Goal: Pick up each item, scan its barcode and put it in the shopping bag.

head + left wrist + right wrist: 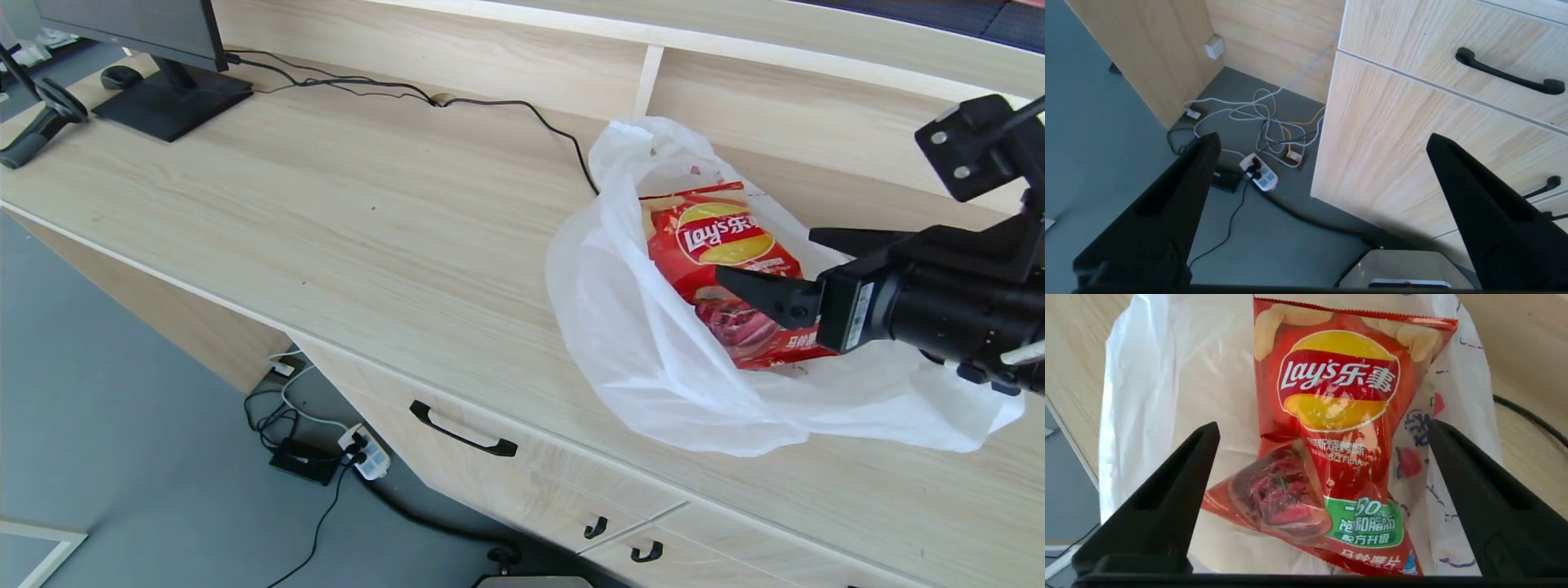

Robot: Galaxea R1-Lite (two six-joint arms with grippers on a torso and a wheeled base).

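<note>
From the head view, we see a white, thin plastic shopping bag (637,351) lying slumped on the right part of a pale wood-grain counter (326,220), its mouth open. A red, glossy crisp packet (727,237) lies inside the bag, face up, with its upper half showing through the opening. The black right gripper (765,255) comes in from the right just above the bag. Its two fingers are spread well apart and nothing is held between them. One finger crosses in front of the packet's lower half, and we cannot tell whether it touches. Far back on the left stands a black monitor base (167,102), and a black cable (506,102) trails from it across the counter towards the bag. Below the counter edge we see a drawer with a black curved handle (461,438).

In the left wrist view, the left gripper (1323,140) hangs low beside the wooden drawer fronts, its jaws wide open and empty. Beneath it we see a grey floor, a tangle of leads and a white power strip (1259,173). The black drawer handle (1511,71) is off to one side.

In the right wrist view, the right gripper (1323,429) has its fingers set far apart, clasping nothing. The crisp packet (1339,384) lies beyond them, framed between the two fingers, resting on the white film of the shopping bag (1167,392).
</note>
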